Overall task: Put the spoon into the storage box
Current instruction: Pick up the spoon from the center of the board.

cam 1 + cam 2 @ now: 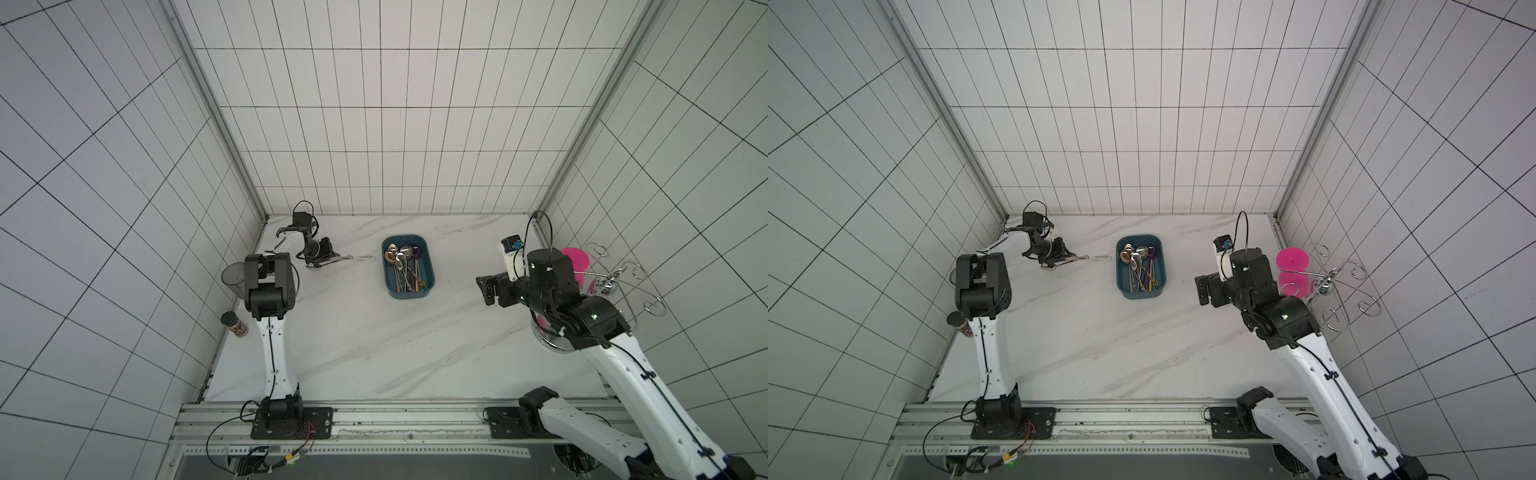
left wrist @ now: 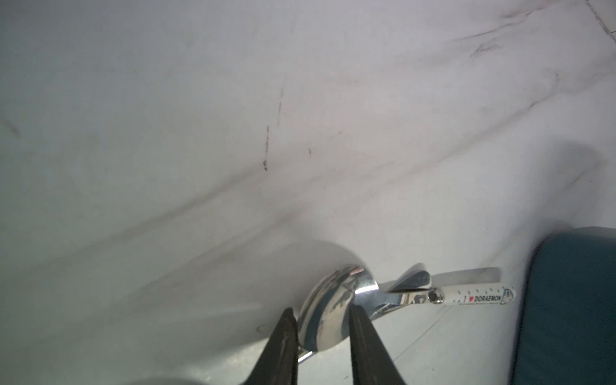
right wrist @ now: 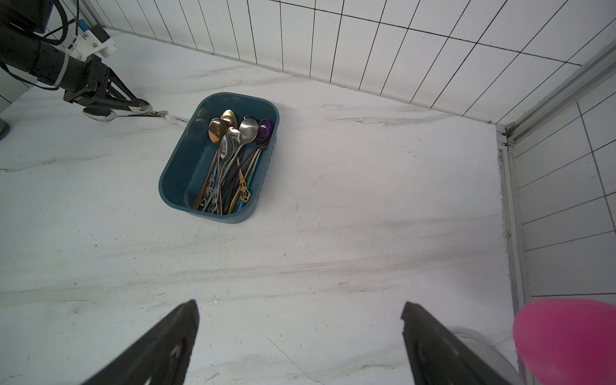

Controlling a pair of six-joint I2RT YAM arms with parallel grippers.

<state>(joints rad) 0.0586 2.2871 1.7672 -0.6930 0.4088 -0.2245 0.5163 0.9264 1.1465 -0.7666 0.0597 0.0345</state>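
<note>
TILED TEST BAY: A white marble-patterned tabletop [image 1: 374,332] is enclosed by white tiled walls [image 1: 395,124] at 9, 12 and 3 o'clock, all ruled with dark grout lines. Aluminium corner posts [image 1: 212,109] are set at 11 and 1 o'clock. A metal rail [image 1: 415,415] is fixed along 6 o'clock. The bay is evenly lit, and only soft shadows are cast.
</note>
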